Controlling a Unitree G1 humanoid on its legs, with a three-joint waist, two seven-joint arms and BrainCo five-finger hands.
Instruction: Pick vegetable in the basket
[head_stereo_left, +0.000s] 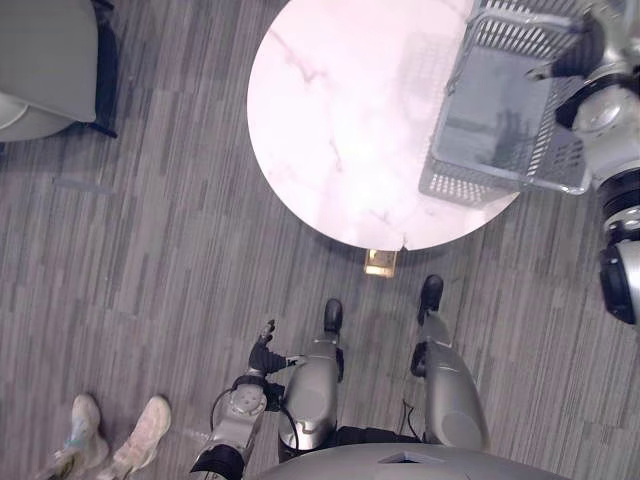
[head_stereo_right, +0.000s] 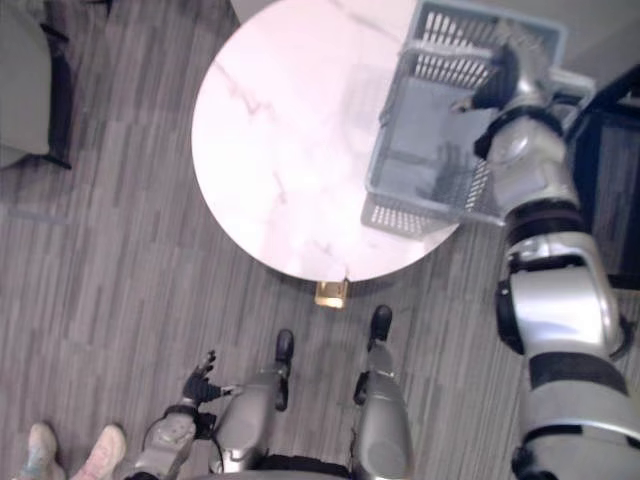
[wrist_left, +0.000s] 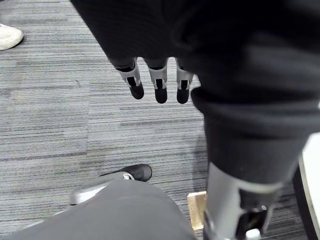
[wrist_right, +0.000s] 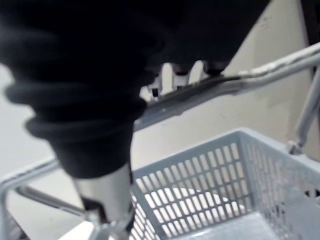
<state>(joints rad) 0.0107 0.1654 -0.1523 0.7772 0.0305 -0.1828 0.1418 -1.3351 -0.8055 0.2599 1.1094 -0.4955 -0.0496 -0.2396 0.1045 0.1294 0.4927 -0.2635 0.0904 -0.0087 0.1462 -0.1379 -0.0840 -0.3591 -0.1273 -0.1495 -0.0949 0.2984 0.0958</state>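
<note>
While the left hand hangs slack-fingered, the right hand starts to close on a metal handle. Handle belongs to the grey slotted plastic basket.

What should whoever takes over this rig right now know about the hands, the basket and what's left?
Left hand: open, idle, hanging low by the leg.
Right hand: fingers starting to close on the handle of the basket.
The basket sits at the right edge of the round table, partly overhanging it.
Done: basket handle reached. Left: the vegetable is not yet picked.
A person's shoes are on the floor to the robot's left.
</note>
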